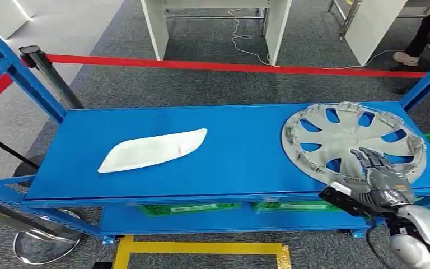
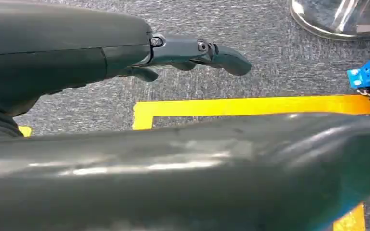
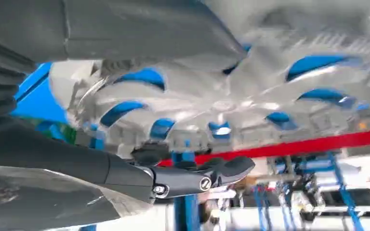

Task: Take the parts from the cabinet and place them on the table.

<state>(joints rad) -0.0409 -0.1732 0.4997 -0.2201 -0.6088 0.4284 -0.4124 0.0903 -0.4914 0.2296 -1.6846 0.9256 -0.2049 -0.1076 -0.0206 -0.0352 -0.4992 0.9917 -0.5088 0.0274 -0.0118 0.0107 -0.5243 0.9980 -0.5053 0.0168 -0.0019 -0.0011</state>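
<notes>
A silver wheel cover (image 1: 347,137) lies on the right end of the blue cabinet shelf (image 1: 246,162), ribbed side up. Left of the middle lies a long white plastic part (image 1: 154,150). My right hand (image 1: 381,176) reaches over the cover's near rim with its fingers stretched across it; I cannot tell whether they touch. In the right wrist view the wheel cover (image 3: 221,96) looms close beyond a straight dark finger (image 3: 207,175). My left hand (image 2: 192,53) hangs over the grey carpet with its fingers out and holds nothing.
A red barrier tape (image 1: 229,66) runs behind the cabinet from a dark post (image 1: 50,75). Green bins (image 1: 190,209) sit on the lower shelf. Yellow floor tape (image 1: 201,249) and a chrome stand base (image 1: 45,244) lie in front. A person's shoe (image 1: 409,56) shows at the far right.
</notes>
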